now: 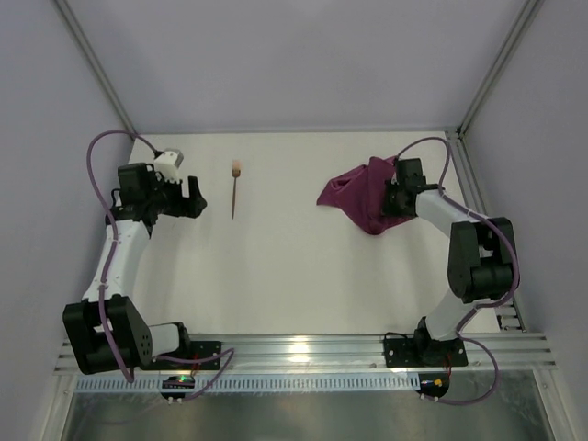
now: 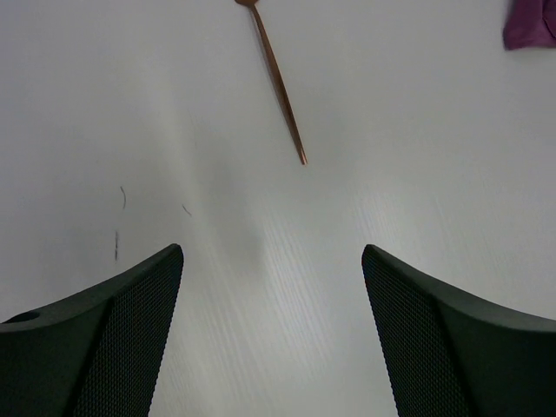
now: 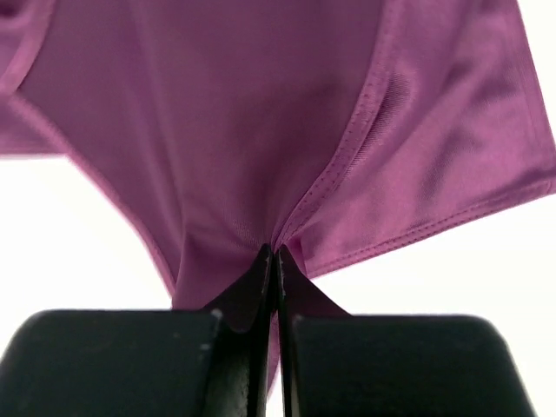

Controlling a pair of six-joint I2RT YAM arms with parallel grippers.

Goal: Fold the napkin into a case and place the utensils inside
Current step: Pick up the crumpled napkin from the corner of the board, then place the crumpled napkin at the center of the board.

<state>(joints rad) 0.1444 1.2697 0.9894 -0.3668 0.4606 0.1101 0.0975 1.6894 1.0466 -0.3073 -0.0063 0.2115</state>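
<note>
The magenta-purple napkin [image 1: 358,195] lies bunched and unfolded at the right of the table. My right gripper [image 1: 393,195] is shut on it, pinching a hemmed fold of the cloth [image 3: 261,156]. One thin copper-brown utensil with a pale rosy head [image 1: 235,189] lies alone at the left-centre; its handle also shows in the left wrist view [image 2: 280,87]. My left gripper [image 1: 197,198] is open and empty, just left of that utensil, above bare table. A second utensil and a case do not show.
The white table [image 1: 276,266] is bounded by grey walls and a metal frame. The aluminium rail [image 1: 303,354] with both arm bases runs along the near edge. A corner of the napkin shows at the top right of the left wrist view [image 2: 530,24].
</note>
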